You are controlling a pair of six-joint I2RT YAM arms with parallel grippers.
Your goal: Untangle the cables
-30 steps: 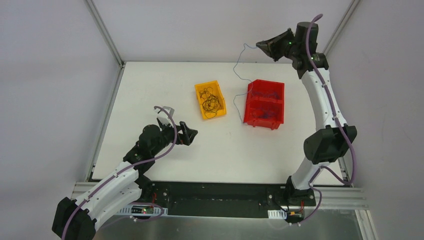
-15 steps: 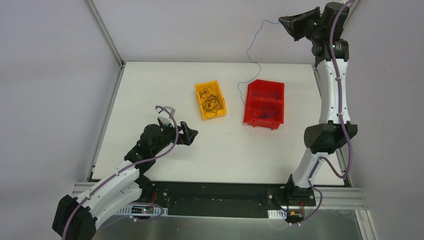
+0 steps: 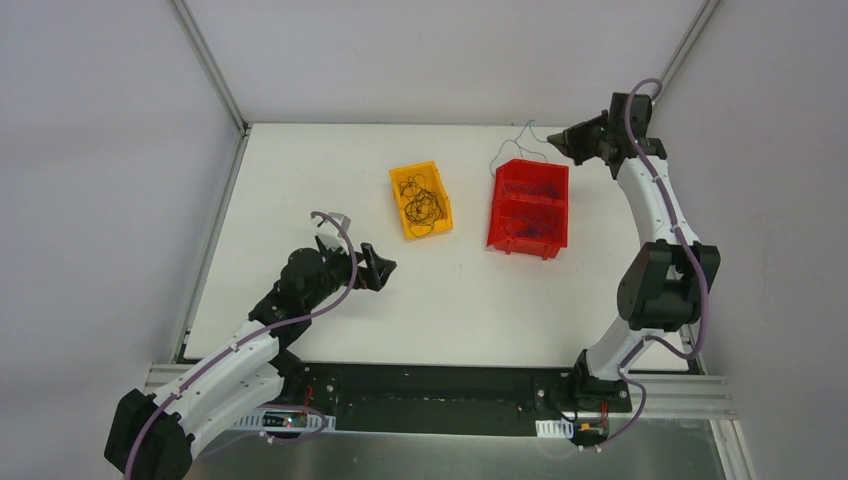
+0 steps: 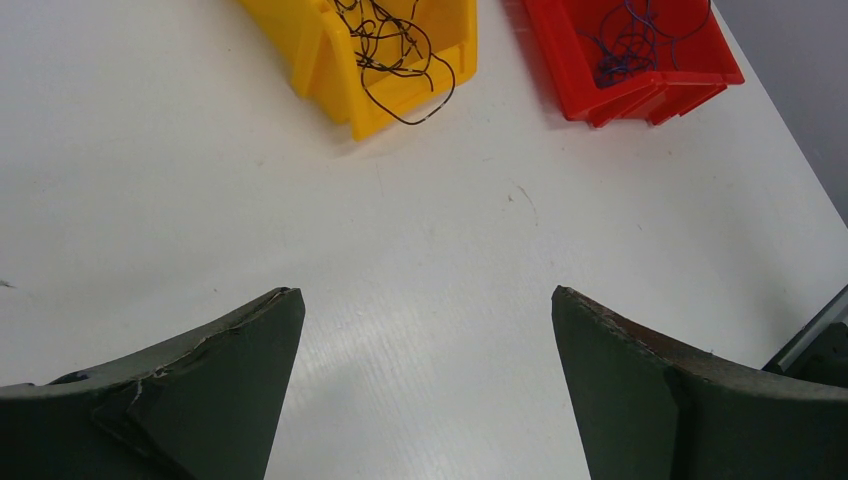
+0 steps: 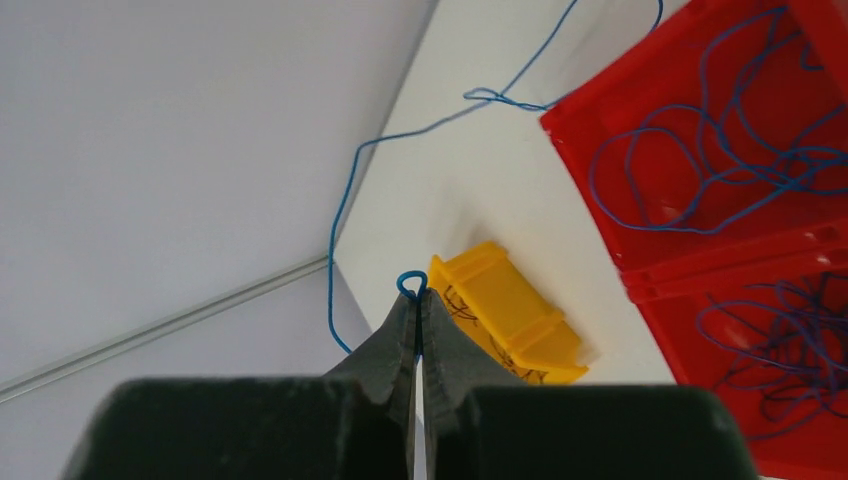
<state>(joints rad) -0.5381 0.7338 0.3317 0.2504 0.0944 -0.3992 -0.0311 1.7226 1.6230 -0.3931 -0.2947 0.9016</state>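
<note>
Top external view: the right arm was stretched up high a moment ago, and now it has come partway down by the back of the red bin (image 3: 524,246). The right claw (image 3: 553,137) is pinched tight on one thin blue cable (image 5: 400,133), with a tiny loop of it poking out past the tips. When the arm was up, this cable hung long and wavy. Now it is loose and floppy, with bends in it.

I think this means the blue cable has been pulled free of the knot and is about to be put in the red bin, where other blue cables (image 5: 700,170) already lie in curls. The drop is not done yet, because the claw is clenched on it.

The held cable has no real straight line now. Mostly it runs from the claw to the left, along the back of the bench (image 3: 450,300), then bends toward the far left corner of the red bin. I cannot tell just where its other end lies.

The black cables (image 3: 421,203) sit in a messy clump in the yellow bin (image 3: 398,205), and one loop hangs over its near wall. So there is more work to do.

The left claw (image 4: 425,295) is spread wide and holds nothing. It hangs over bare bench, well apart from both bins.
</note>
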